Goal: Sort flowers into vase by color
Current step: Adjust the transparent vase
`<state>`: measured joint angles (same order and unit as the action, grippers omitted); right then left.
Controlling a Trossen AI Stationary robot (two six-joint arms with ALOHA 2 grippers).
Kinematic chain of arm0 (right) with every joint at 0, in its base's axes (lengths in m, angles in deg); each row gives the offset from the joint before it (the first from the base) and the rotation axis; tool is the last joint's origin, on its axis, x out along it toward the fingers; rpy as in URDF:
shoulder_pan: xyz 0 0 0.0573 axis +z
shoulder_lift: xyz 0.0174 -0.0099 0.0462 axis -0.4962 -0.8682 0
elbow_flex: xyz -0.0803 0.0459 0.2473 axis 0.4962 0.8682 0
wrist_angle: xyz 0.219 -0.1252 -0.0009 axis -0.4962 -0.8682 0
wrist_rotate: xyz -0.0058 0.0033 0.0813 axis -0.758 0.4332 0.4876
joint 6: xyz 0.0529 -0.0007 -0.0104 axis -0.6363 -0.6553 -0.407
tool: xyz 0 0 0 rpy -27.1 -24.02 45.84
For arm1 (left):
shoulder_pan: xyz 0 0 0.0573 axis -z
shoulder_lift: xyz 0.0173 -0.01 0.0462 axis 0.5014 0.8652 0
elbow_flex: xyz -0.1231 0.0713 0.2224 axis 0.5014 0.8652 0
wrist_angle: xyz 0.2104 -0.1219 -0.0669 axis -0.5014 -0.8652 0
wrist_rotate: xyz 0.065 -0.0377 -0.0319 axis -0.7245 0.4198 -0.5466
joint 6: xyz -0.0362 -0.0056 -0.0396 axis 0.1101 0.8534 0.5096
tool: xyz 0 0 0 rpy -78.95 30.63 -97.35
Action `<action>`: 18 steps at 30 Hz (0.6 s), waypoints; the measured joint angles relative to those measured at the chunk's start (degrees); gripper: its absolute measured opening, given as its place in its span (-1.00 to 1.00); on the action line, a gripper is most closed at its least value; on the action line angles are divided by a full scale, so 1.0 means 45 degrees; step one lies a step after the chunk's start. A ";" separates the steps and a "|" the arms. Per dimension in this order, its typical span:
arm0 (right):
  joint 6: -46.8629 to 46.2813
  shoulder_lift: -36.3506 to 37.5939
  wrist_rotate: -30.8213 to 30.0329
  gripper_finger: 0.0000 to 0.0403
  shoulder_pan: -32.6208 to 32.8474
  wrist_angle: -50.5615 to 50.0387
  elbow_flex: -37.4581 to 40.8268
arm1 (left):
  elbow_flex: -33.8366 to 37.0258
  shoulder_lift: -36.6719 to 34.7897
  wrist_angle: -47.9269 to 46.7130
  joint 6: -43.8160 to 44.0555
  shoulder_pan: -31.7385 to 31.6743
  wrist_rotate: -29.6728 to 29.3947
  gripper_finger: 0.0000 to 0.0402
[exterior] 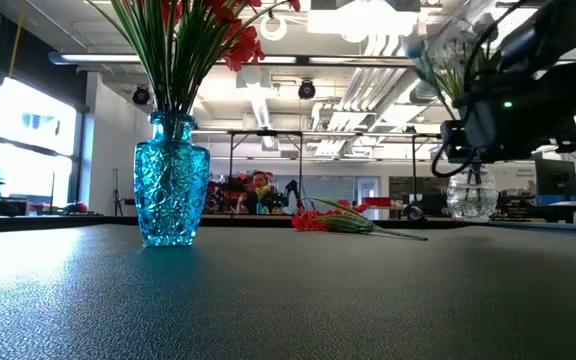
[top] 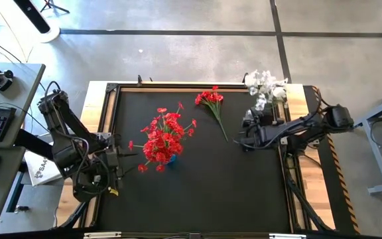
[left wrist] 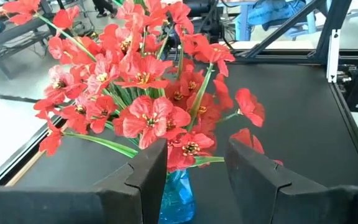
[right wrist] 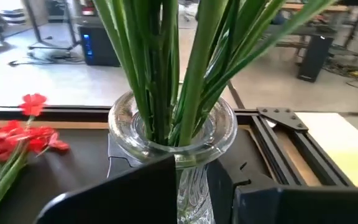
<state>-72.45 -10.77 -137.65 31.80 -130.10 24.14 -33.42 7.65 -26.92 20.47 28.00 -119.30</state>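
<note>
Most of my job looks done. Closest to the front of the tabletop (top: 197, 199) stands my blue vase (exterior: 172, 192), and it is full of red flowers (top: 163, 138). Their green stems go down into it and the blooms spread out on top.

A bit farther back, one red sprig (top: 211, 101) lies flat on the black tabletop. It is not in any vase yet. I think it belongs with the other red ones, so that is the piece still left to do.

At the far right corner stands my clear glass vase (right wrist: 174, 144). The white flowers (top: 265, 83) are in it, with many green stems going down through its round rim. I see no white flower lying loose.

Now my arms. My left pincer (left wrist: 196, 180) sits low at the left side of the tabletop, pointing at the red bunch. Its two fingers stand apart and hold nothing. The blue vase shows between them, but farther off, so they are not touching it.

My right pincer (top: 249, 121) reaches across from the right side and sits at the glass vase, near the loose red sprig. Its fingers are apart. I see the glass vase held between them.
</note>
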 joint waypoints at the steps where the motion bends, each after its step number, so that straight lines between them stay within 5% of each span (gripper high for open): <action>1: 0.0386 0.0000 0.0003 -0.95 -0.0216 0.0452 0.0000 | -0.0001 -0.0001 0.0000 -0.0001 -0.0055 0.0015 -0.25; 5: 0.3441 0.0001 0.0170 -0.95 -0.1034 0.3071 0.0000 | 0.0003 0.0003 0.0000 -0.0005 -0.0258 0.0043 -0.25; 12: 1.1643 0.0068 0.2224 -0.95 -0.2763 0.7946 -0.0038 | 0.0000 0.0001 0.0000 0.0000 -0.0263 0.0174 -0.25; 18: 1.2868 0.0325 0.2940 -0.95 -0.3197 0.8205 0.0012 | 0.0003 0.0000 0.0002 0.0083 -0.0263 0.0521 -0.25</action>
<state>-14.55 -9.30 -124.42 17.42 -93.17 24.19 -33.41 7.65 -26.91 20.84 26.81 -116.95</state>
